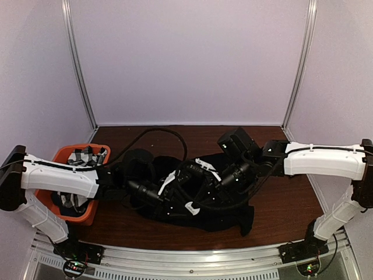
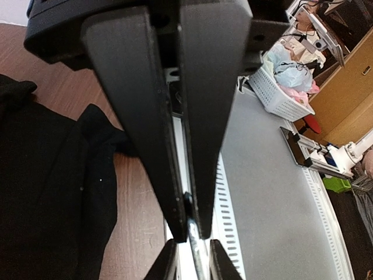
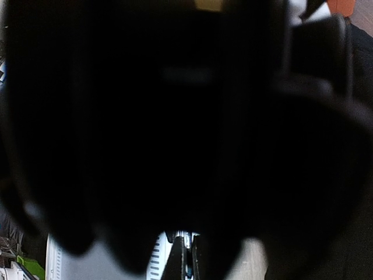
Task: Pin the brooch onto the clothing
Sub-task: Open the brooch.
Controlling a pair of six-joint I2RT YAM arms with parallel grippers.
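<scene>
Inward, left arm (image 1: 58, 178), right arm (image 1: 323, 160) stretch over T-shirt (image 1: 230, 219); left tool (image 2: 187, 227) at narrow slit, hold unclear; right tool (image 3: 186, 259) closed.

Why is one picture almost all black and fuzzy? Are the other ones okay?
Right wrist view: a blurry black mass sits too near the lens, leaving only a bright sliver at the bottom. Left wrist view: the black tapered fingers look sharp, the room behind bright. Top view: even light, with glare on the silver metal rail.
</scene>
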